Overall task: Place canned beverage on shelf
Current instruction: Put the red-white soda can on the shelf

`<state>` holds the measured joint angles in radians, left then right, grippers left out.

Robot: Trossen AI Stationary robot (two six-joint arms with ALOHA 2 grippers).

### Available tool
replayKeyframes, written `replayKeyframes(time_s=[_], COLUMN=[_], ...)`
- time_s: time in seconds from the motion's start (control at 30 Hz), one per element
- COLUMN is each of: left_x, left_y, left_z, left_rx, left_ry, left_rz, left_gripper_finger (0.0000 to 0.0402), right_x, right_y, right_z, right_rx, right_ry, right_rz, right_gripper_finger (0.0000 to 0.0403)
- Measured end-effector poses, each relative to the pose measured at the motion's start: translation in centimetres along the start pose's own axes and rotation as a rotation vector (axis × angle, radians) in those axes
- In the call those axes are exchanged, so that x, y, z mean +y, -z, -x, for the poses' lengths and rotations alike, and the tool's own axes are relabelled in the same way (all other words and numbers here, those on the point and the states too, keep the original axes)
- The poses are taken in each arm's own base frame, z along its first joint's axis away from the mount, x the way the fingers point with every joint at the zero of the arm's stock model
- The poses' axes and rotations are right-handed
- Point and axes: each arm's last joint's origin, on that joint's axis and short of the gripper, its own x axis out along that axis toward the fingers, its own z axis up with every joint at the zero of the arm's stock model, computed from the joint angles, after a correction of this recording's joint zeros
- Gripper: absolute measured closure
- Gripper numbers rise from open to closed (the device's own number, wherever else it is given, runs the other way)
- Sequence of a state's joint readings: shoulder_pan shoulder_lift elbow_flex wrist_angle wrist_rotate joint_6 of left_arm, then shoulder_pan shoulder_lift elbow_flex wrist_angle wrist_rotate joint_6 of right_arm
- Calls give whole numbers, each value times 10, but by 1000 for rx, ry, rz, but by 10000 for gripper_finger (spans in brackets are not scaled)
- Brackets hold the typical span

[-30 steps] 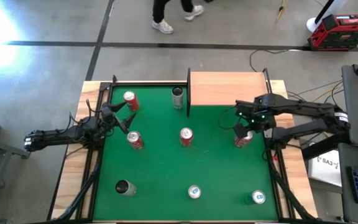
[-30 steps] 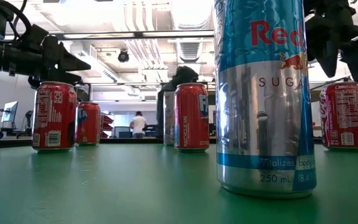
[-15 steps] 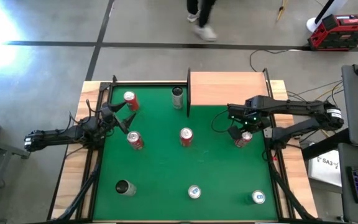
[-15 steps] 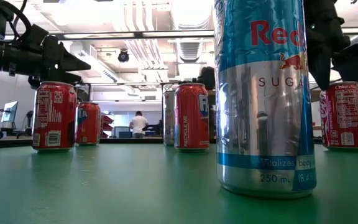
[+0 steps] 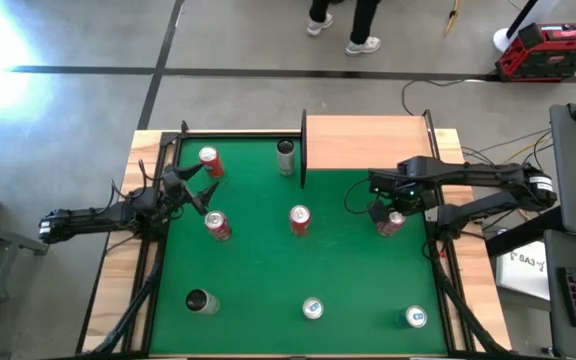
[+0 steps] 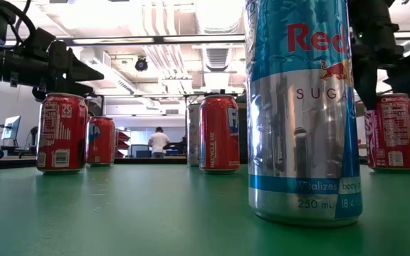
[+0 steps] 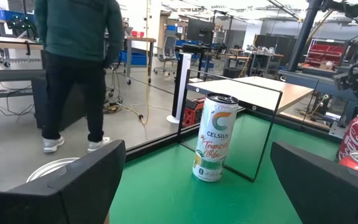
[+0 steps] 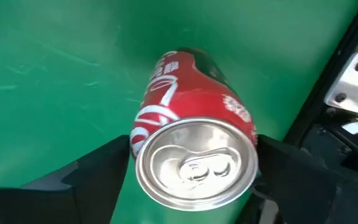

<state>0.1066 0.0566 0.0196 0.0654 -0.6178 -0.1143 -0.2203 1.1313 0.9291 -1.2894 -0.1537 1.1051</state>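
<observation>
A red cola can [image 5: 392, 223] stands upright on the green mat near its right edge; it also shows in the low view [image 6: 392, 131] and the right wrist view [image 8: 194, 158]. My right gripper [image 5: 387, 211] is open above it, one finger on each side of the can's top. The shelf [image 5: 368, 141], a light-wood board with black rails, lies at the far edge behind the can. My left gripper [image 5: 196, 190] waits open and empty at the left, between two red cans. My right gripper comes at the red can from above, pointing down. Its fingers [image 8: 98, 171] stand close beside the can's upper wall [image 8: 143, 134], one on each side. I cannot tell whether they touch it. The can stands upright on the mat.
Other cans stand on the mat: red ones [image 5: 209, 161] [image 5: 217, 226] [image 5: 299, 219], a tall pale one [image 5: 286, 156] by the shelf's left rail, a dark one [image 5: 200, 301], blue ones [image 5: 312, 309] [image 5: 415, 317]. A person walks beyond the far edge.
My right gripper has come down and a little toward the table's left, over the red can, so that its fingers now stand on each side of the can's top. The can still stands on the mat.
</observation>
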Motion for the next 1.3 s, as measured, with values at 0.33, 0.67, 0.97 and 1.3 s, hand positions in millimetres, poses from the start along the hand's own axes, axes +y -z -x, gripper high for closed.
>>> replayKeyframes(time_s=[0.33,0.67,0.97,1.3], left_x=[0,0,0,0], left_y=[0,0,0,0], left_z=[0,0,0,0], left_rx=[0,0,0,0], left_ry=[0,1,1,0], left_rz=[0,0,0,0], left_gripper_finger=[15,15,15,15], right_x=[4,8,9,11], right_y=[-2,-4,-5,-6], right_z=[-2,1,1,1], right_rx=[6,-21,-17,-25], right_ry=[-8,-52,-69,-97], right_rz=[-193,-781,-1146,-870], right_gripper_finger=[128,128,128,70])
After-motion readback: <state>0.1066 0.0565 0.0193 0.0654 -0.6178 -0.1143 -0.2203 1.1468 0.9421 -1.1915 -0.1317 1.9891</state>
